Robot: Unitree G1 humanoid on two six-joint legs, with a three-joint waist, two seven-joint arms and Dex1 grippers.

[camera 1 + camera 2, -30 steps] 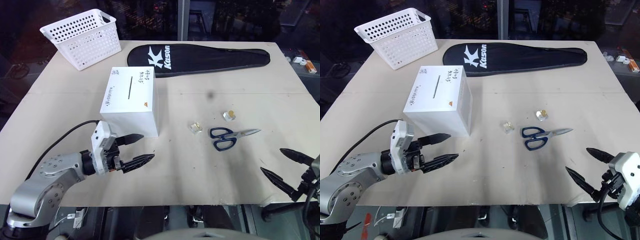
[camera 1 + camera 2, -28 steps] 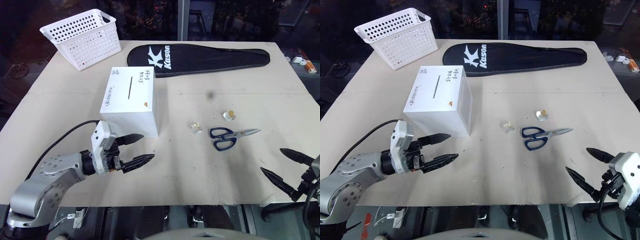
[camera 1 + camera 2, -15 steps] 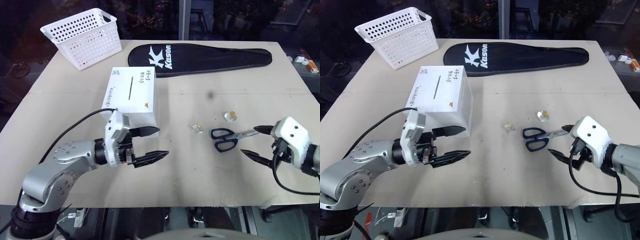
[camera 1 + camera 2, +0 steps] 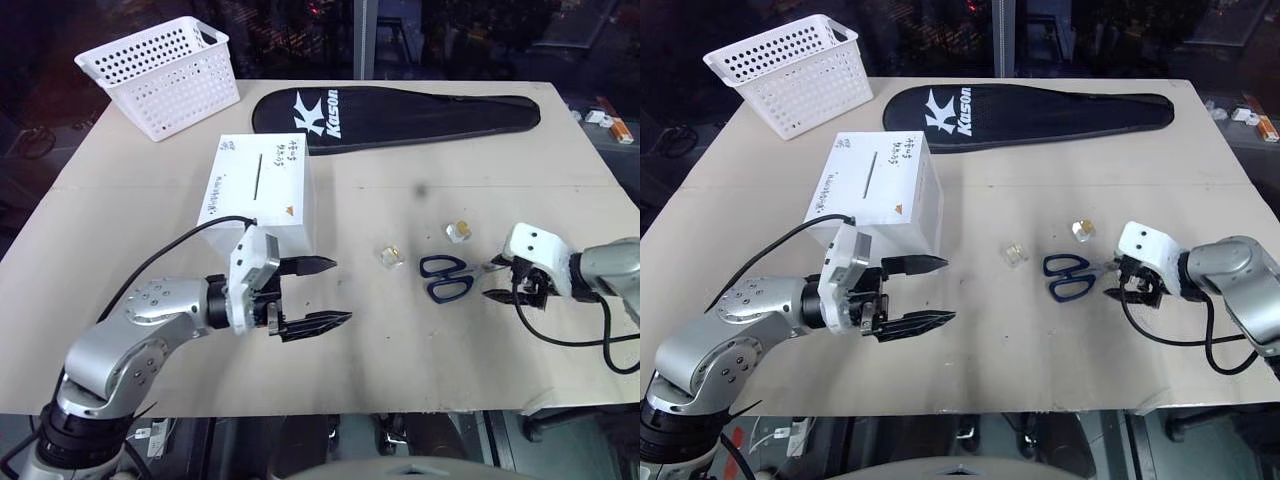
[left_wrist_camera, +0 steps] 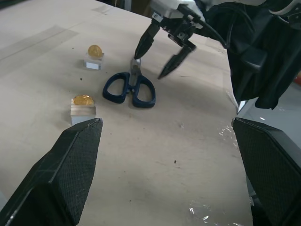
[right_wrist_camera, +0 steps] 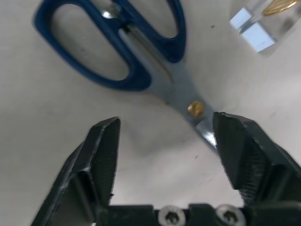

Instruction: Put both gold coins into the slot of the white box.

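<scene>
Meanwhile the right gripper [image 6: 164,150] straddles the blue-handled steel scissors' [image 6: 136,52] blades, jaws apart, gripping nothing; the left gripper [image 4: 325,293] hovers wide open, empty.

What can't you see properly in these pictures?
- The writing on the box: too small to read in the eye views.
- The scissors' blade tips: the right claw covers them in the eye views.
- One coin: cut off by the right wrist view's edge.
- The coins' faces: too small to tell any design.
</scene>
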